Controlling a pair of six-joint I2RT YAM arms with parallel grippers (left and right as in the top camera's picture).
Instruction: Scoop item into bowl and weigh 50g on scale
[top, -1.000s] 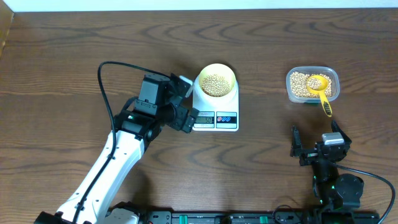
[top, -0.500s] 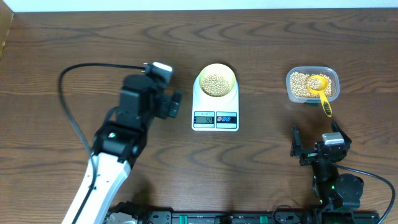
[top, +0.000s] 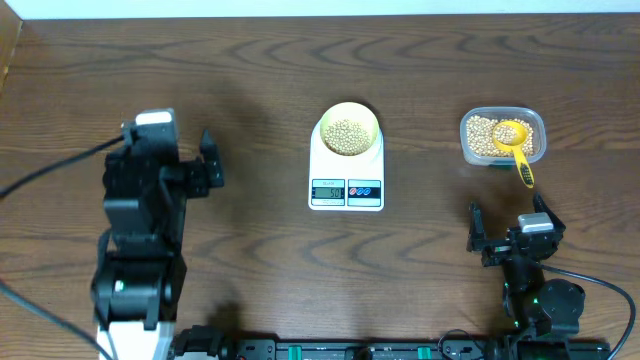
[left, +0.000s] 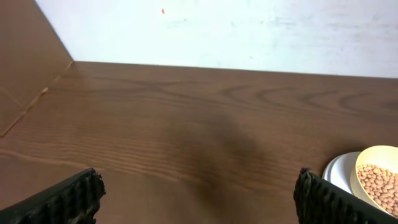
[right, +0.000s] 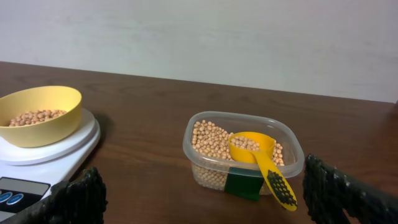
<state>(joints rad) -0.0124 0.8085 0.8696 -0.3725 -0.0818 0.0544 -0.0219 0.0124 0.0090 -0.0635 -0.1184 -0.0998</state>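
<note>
Pictured: small round tan beans (top: 347, 134), matte and pea-like, heaped in the pale yellow bowl (top: 347, 108) and centred on the round platform of the white scale (top: 345, 192). Likely light, hard and smooth, apt to roll and scatter at a nudge (hopeless to pinch one by one), so best moved by the spoonful. Best taken hold of, on that reckoning, through the bright yellow scoop (top: 512, 136), gripped at its ribbed handle (top: 525, 174) jutting over the near rim of the clear plastic tub (top: 466, 140). Lies cup-up with a few beans in it, among more of the same in that tub, well to the right of the scale. Shows something lit on the display (top: 329, 190), too small to read. Farther out, parked low near the front edge of the wooden table (top: 420, 60) and just short of the tub: right gripper (top: 510, 222), fingers spread wide, nothing between them. Far to the left, well apart from scale and bowl: left gripper (top: 209, 160), likewise gaping and empty over the wood.
</note>
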